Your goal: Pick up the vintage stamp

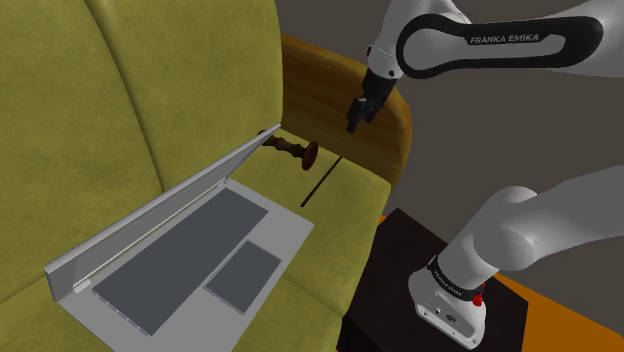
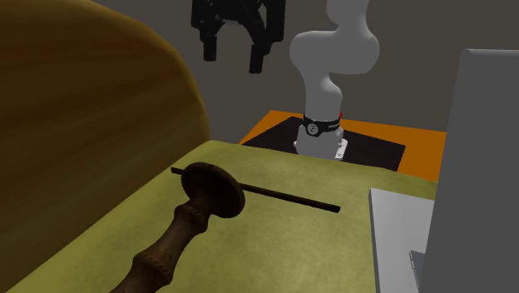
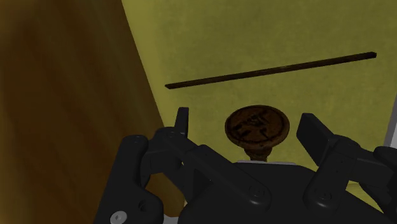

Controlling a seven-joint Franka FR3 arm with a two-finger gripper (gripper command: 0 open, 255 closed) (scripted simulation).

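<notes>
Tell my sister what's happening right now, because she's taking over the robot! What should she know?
Gripper: open, empty, up in the air over the sofa seat.
Stamp: brown and wooden, lying on its side on the seat beside the wooden armrest. A thin dark stick lies close by its round head. An open grey laptop sits further along the seat.
Done: in the wrist view the stamp's head shows between the fingers, untouched.
Left: go down, close on the stamp, lift it.

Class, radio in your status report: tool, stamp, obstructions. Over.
Tool open, empty, above the sofa seat. Wooden stamp lying on its side, untouched. Thin dark stick beside it; laptop nearby.
</notes>
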